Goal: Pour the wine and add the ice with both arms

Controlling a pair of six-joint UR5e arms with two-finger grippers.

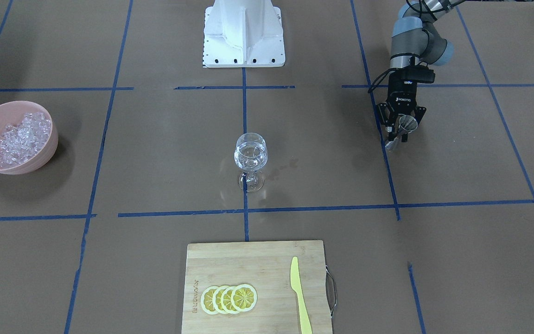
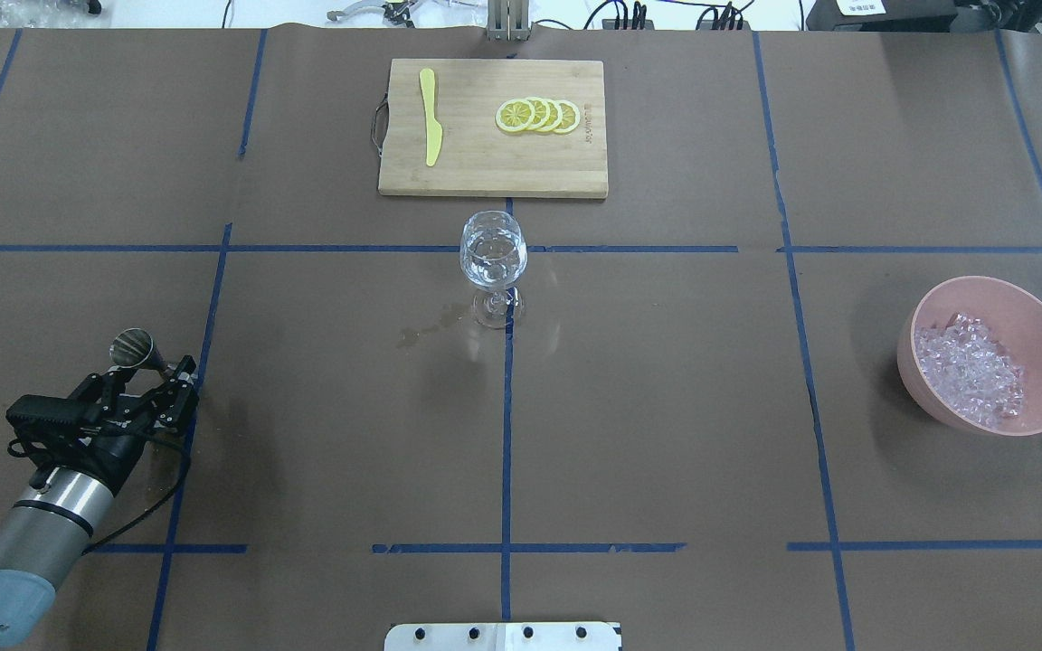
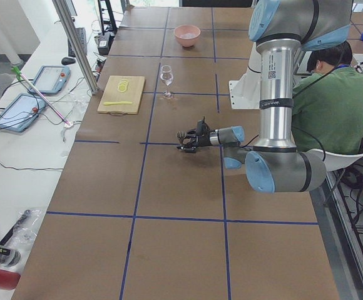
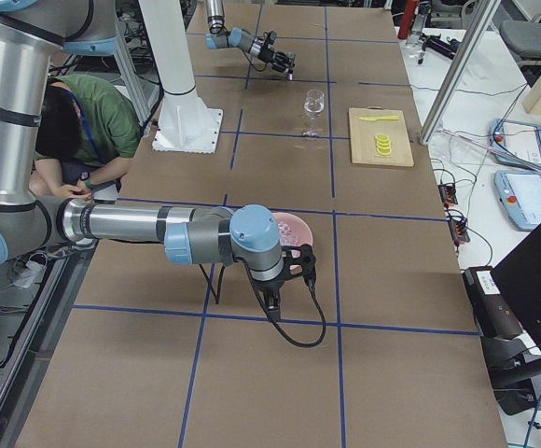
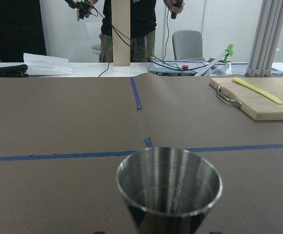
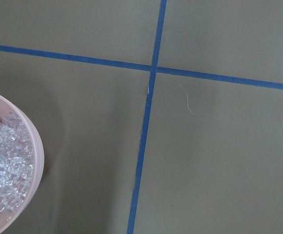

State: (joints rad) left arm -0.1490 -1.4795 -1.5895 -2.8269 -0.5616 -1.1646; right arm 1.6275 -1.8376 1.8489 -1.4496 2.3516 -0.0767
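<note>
Brown taped tabletop [image 2: 666, 407]. Ice [image 2: 969, 366] in pink bowl [image 2: 1041, 316], right side; right jaws close by, can't tell their grip. Left jaws clenched on metal cup [image 2: 134, 346], left side, well apart from ice.

I log: left fingers [image 3: 189, 145] low over the surface [image 3: 169, 184], small metal cup [image 3: 181, 134] at their tips; beyond them, well apart, wine glass [image 3: 166, 75], cutting board [image 3: 121, 95], pink bowl [image 3: 187, 35].

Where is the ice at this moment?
Overhead view: the ice lies in the pink bowl on the right side, far from the central glass.
</note>
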